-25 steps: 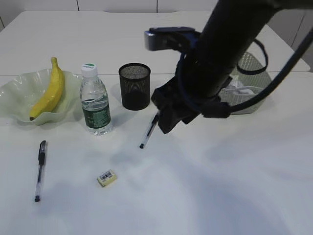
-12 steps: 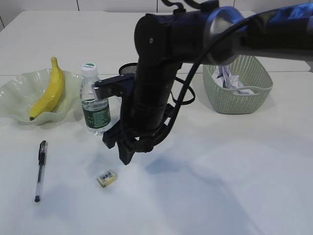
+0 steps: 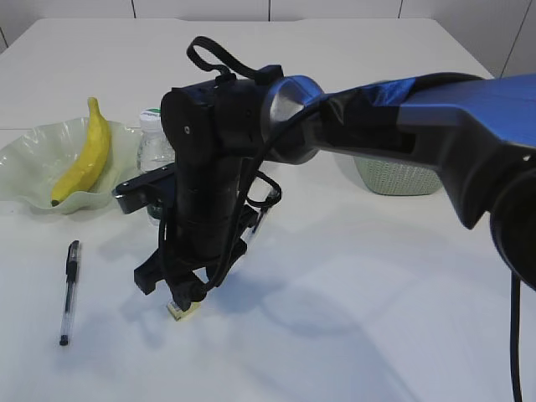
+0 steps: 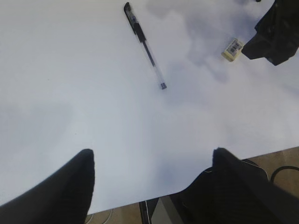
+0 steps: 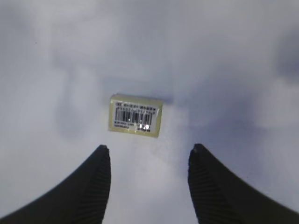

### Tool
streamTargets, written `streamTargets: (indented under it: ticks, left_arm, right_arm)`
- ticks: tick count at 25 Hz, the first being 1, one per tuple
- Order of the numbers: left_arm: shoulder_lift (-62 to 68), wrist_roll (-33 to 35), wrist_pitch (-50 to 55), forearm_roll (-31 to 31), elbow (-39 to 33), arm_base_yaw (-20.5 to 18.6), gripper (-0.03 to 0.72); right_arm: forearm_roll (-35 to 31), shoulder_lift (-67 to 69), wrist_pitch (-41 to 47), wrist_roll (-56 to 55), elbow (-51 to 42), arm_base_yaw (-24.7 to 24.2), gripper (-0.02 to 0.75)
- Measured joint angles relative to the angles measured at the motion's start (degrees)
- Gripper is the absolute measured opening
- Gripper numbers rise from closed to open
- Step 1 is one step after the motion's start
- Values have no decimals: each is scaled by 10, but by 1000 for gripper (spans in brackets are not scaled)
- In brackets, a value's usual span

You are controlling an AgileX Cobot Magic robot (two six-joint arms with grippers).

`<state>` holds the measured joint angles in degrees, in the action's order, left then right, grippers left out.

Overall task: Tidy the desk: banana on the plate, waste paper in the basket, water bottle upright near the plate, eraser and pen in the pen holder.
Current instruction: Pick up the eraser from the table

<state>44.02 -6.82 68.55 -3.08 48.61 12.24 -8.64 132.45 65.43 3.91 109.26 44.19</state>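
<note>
The yellow eraser point(image 5: 135, 115) with a barcode label lies flat on the white table. My right gripper point(image 5: 149, 151) is open and hovers just above it, with the eraser a little ahead of the fingertips. In the exterior view the right gripper point(image 3: 173, 293) hangs over the eraser point(image 3: 184, 311). A black pen point(image 3: 69, 289) lies at the front left and also shows in the left wrist view point(image 4: 144, 43). A second pen point(image 3: 258, 223) lies behind the arm. The banana point(image 3: 84, 155) is on the plate point(image 3: 25, 151). The bottle point(image 3: 152, 134) stands upright. My left gripper point(image 4: 152, 158) is open and empty.
The green basket point(image 3: 398, 177) at the back right is mostly hidden by the right arm. The pen holder is hidden behind the arm. The left wrist view shows the table's front edge point(image 4: 140, 198) under the left gripper, and the eraser point(image 4: 232, 49) beside the right gripper.
The right arm has swung left from beside the pen holder and come down over the eraser. The pens, bottle and banana have not moved.
</note>
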Motion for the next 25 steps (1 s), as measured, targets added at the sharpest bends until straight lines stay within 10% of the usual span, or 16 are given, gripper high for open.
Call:
streamTargets:
  ticks: [25]
  left_arm:
    - [0,0,-5,18,0,0,559]
  right_arm:
    - [20,53,11,-31,74,12,503]
